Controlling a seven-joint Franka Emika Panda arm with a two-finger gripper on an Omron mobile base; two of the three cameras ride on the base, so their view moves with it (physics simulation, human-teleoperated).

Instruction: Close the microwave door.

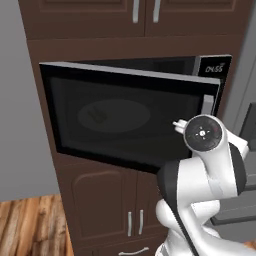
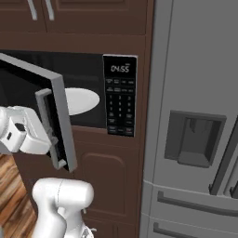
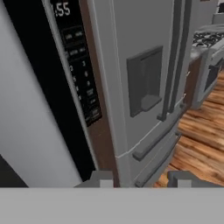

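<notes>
We judge the job partly done: the door (image 1: 127, 117) hangs part-way open off the left side of the microwave (image 2: 93, 88), its free edge with the bar handle (image 2: 46, 123) swung out toward us, a wedge of dark cavity and the white plate (image 2: 81, 101) showing behind it. What is left, as we read it, is the last push that swings that free edge back against the keypad (image 2: 120, 95) side of the microwave until the door sits flush.

Our gripper (image 3: 142, 179) sits at the door's free edge, just beside the handle. In the hand view the two tips stand apart with nothing between them, so we hold nothing; whether a finger touches the door's grey edge we cannot tell.

Room to move: the gap between door and microwave looks free, with nothing in the swing path. Right of the microwave a narrow brown cabinet strip (image 2: 143, 116) meets the fridge (image 2: 195, 116), so the hand should stay on the door's outer face and not slide past the free edge, where it could be pinched against the keypad. Below the microwave the cabinet doors (image 1: 107, 205) are shut and out of the way
</notes>
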